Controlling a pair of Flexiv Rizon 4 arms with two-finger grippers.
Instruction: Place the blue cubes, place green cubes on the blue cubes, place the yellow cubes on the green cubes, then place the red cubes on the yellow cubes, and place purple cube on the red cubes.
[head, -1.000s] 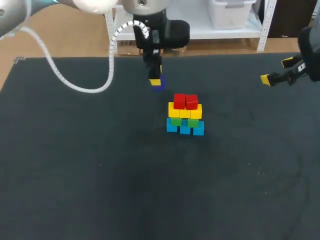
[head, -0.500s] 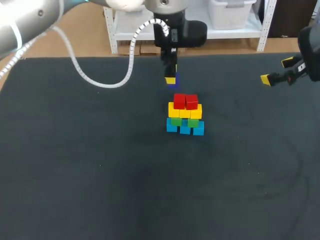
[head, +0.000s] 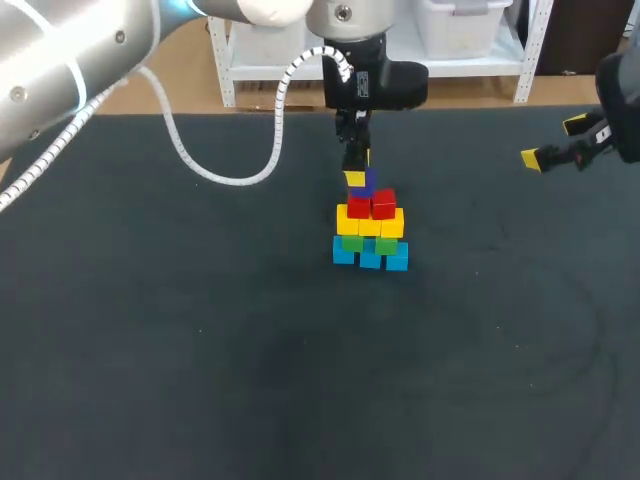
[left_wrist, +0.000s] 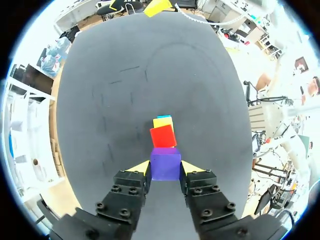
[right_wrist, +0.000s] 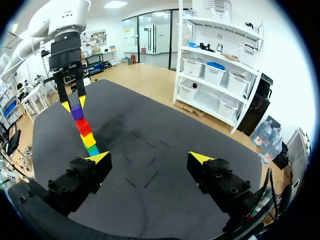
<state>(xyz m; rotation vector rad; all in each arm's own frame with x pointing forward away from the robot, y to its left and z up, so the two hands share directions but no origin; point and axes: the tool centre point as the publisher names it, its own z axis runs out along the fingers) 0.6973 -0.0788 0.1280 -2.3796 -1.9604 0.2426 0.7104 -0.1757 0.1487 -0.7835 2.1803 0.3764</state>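
The stack stands on the table a little behind its middle. A bottom row of cubes lies side by side, a second row on it, a third row on that, and a top pair of cubes above. Directly over the pair sits a single cube, gripped from both sides by the left gripper; whether it touches the pair cannot be told. The right gripper is at the table's far right edge, well apart.

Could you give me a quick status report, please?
Left pincer shut on purple cube, over red cubes. Right pincer open, aside. Nothing blocking.
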